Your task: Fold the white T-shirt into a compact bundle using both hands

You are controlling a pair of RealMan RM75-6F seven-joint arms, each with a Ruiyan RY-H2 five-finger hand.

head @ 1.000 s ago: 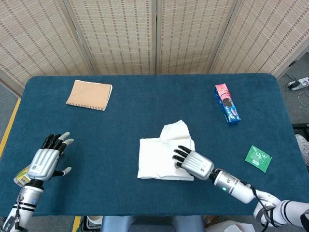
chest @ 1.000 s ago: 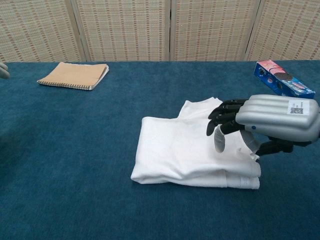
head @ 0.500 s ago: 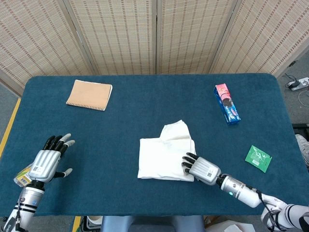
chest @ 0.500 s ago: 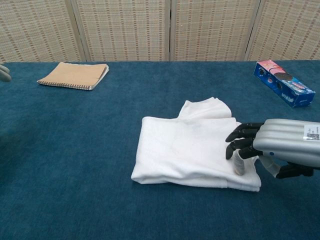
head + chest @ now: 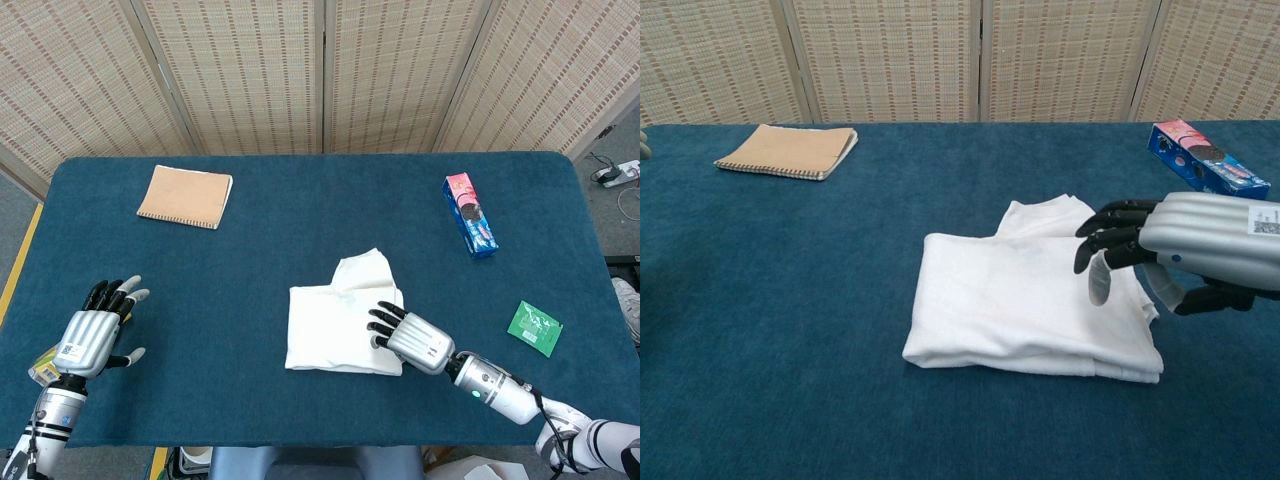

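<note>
White T-shirt (image 5: 1025, 300) already folded into a flat bundle, one flap protruding. Right hand (image 5: 1185, 250) hovers over it, fingers apart, empty; left hand (image 5: 95, 335) idle, spread.

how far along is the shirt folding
Mostly done: the white T-shirt already lies as a layered rectangle, with one flap poking out at the back. The right hand hovers over its right edge, holding nothing; the left hand waits far off. Left: tuck that flap in.
</note>
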